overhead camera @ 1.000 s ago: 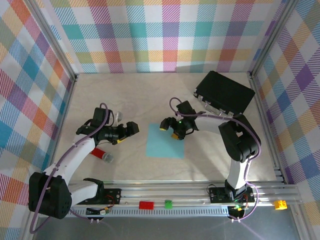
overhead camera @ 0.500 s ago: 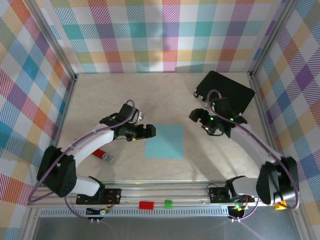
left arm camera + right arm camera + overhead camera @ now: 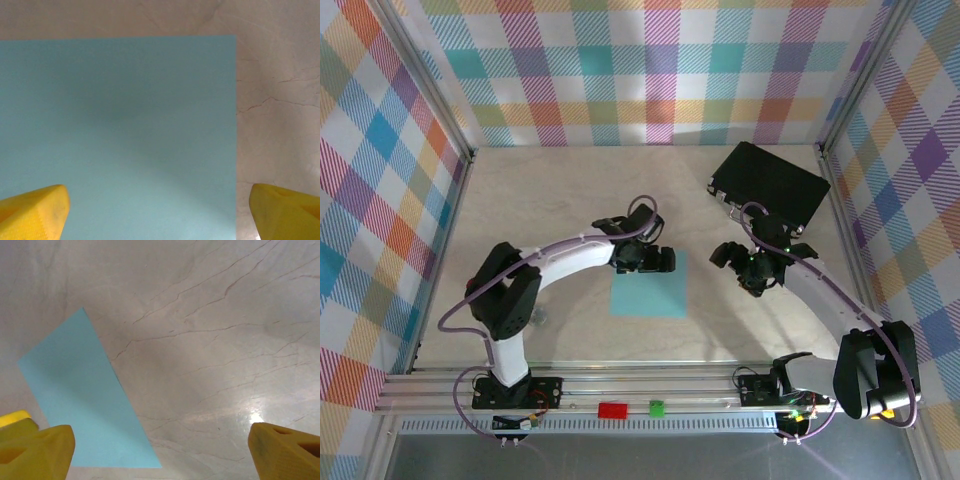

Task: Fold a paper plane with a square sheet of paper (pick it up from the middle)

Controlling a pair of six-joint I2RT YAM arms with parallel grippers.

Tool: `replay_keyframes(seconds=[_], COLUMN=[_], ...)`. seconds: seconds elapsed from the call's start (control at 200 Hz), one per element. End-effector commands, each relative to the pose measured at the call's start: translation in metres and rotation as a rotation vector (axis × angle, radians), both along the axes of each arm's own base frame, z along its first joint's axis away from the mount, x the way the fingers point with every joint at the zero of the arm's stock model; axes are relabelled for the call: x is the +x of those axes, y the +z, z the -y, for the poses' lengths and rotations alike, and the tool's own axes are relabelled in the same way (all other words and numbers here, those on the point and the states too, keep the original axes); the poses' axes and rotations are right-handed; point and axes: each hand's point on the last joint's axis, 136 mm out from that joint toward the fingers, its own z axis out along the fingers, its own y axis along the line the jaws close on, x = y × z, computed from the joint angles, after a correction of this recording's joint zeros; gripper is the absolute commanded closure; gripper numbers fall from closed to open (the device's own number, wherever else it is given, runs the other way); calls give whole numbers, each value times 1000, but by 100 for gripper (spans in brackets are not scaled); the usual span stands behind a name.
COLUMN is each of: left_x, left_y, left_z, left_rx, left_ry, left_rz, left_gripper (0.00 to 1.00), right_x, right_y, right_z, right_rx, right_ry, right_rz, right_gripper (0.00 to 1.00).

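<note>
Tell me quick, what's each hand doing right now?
Left hand: open, empty, over the square sheet of paper.
Right hand: open, empty, over the table.

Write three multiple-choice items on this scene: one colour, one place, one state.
1. The paper is: A red; B light blue; C white.
2. The case lies: A on the paper; B far right; C near left.
3. The left gripper is: A open; B shut on the paper; C shut on the case.
Answers: B, the sheet shows cyan; B, it sits far right in the top view; A, its fingers stand wide apart in the wrist view.
</note>
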Motion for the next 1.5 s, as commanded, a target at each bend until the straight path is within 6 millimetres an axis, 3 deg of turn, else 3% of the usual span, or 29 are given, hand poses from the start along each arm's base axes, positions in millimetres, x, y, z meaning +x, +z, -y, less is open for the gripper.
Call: replay_keyframes(seconds=[0.0, 0.145, 0.355, 0.595, 0.97, 1.305, 1.495], left_x=[-8, -14, -21, -21, -13, -8, -14], left_y=[-12, -23, -23, -36, -30, -40, -54], left_z=[-3, -10, -20, -22, -17, -16, -19], left_rx=[98, 158, 198, 231, 242, 301, 325], left_ry=[11, -15, -59, -30, 55, 38, 29], left_rz=[-21, -50, -62, -109, -84, -104, -132], left_gripper=[6, 6, 4, 4, 2, 2, 2], right_x=[5, 14, 15, 10, -1, -3, -7], right_y=[8, 19, 26, 31, 21, 14, 8], right_z=[7, -5, -21, -23, -29, -33, -33], right_rx=[-37, 24, 29, 6, 5, 42, 50], right_ry=[-46, -23, 61, 129, 223, 216, 202], right_rz=[18, 93, 138, 177, 140, 115, 93], right_gripper=[9, 7, 3, 1, 1, 1, 1])
